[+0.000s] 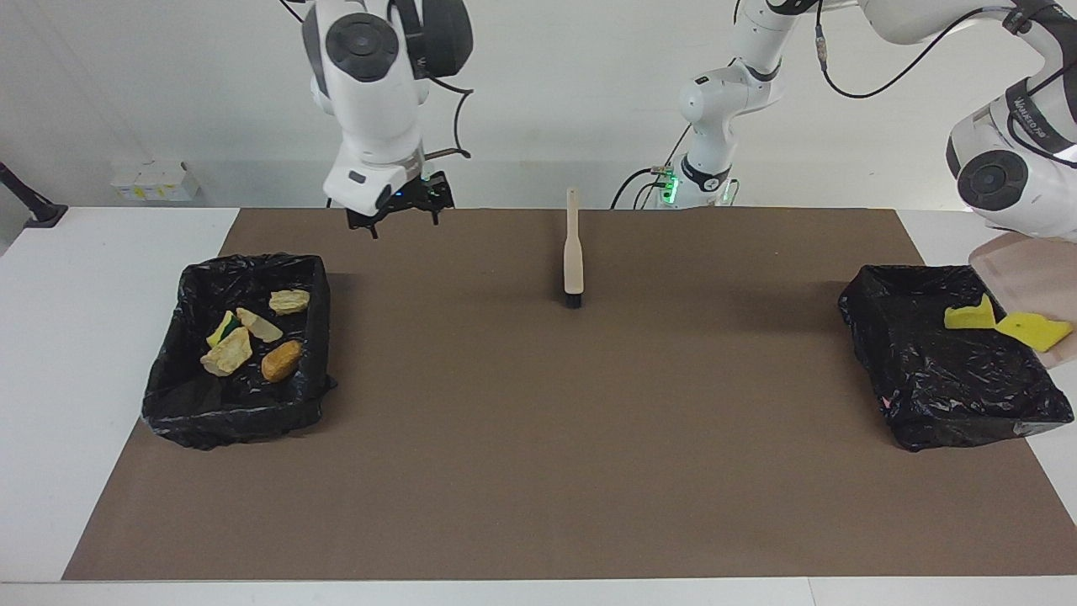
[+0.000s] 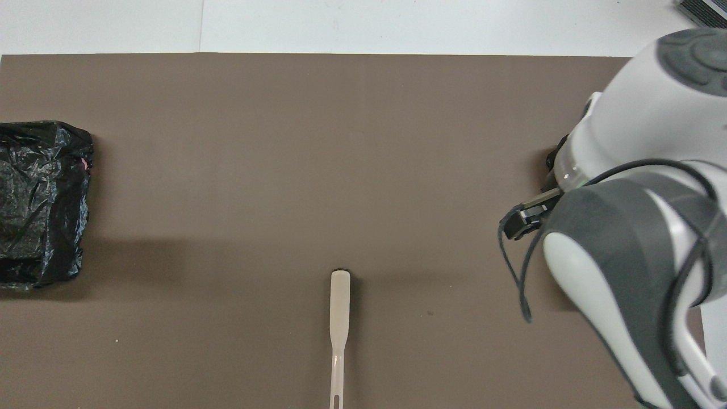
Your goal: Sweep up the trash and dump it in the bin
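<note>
My left arm holds the beige dustpan (image 1: 1022, 278) tilted over the black-lined bin (image 1: 942, 379) at its end of the table; that bin also shows in the overhead view (image 2: 40, 204). The left gripper itself is hidden at the view's edge. Two yellow sponge pieces of trash (image 1: 968, 316) (image 1: 1037, 330) are at the dustpan's lip, over the bin. My right gripper (image 1: 404, 220) hangs open and empty above the mat, beside the other bin (image 1: 168, 396). That bin holds several tan and yellow scraps (image 1: 227, 352). The beige brush (image 1: 573, 252) lies on the mat.
The brown mat (image 1: 538, 438) covers most of the table. In the overhead view the brush (image 2: 339, 324) lies mid-table, handle toward the robots, and the right arm's body (image 2: 625, 227) covers the bin at its end.
</note>
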Tool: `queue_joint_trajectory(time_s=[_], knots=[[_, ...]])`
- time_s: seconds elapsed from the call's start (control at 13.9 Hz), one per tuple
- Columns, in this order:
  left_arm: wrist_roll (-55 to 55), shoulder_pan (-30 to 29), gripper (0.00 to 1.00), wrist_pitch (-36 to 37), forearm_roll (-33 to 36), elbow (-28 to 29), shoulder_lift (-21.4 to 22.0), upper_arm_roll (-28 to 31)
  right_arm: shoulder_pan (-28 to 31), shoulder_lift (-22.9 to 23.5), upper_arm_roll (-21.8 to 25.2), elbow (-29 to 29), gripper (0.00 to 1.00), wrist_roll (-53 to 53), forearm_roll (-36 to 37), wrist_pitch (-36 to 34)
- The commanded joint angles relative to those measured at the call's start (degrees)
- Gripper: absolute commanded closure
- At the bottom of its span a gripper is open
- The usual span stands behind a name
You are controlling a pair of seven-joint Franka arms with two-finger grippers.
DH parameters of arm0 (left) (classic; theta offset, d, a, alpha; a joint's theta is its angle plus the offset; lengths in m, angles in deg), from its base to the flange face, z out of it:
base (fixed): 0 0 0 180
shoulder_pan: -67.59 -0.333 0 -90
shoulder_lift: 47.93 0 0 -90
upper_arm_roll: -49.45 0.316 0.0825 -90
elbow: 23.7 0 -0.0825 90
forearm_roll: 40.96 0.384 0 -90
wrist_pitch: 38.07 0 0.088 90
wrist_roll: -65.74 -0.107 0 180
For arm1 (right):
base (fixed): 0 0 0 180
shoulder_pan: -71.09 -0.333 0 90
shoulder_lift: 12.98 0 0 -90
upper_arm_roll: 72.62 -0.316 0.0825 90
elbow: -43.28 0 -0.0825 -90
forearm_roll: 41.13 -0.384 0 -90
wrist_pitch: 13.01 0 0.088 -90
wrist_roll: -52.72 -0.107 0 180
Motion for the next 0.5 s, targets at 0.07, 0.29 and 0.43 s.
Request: queue_joint_trajectory(time_s=[0.07,0.29,0.43], knots=[[0.67,2.72,1.00,4.37,2.60,-0.95,0.59,0.71,4.74,0.58,-0.64,-2.46,0.00,5.78,3.13,2.21],[0.67,3.78,1.00,4.03,2.60,-1.30,0.59,0.53,6.68,0.57,-0.29,-3.78,0.00,5.62,3.76,2.48],[0.76,3.52,1.00,3.59,2.78,-1.39,0.42,0.53,8.17,-0.38,0.76,-3.26,0.00,5.18,2.88,2.74]])
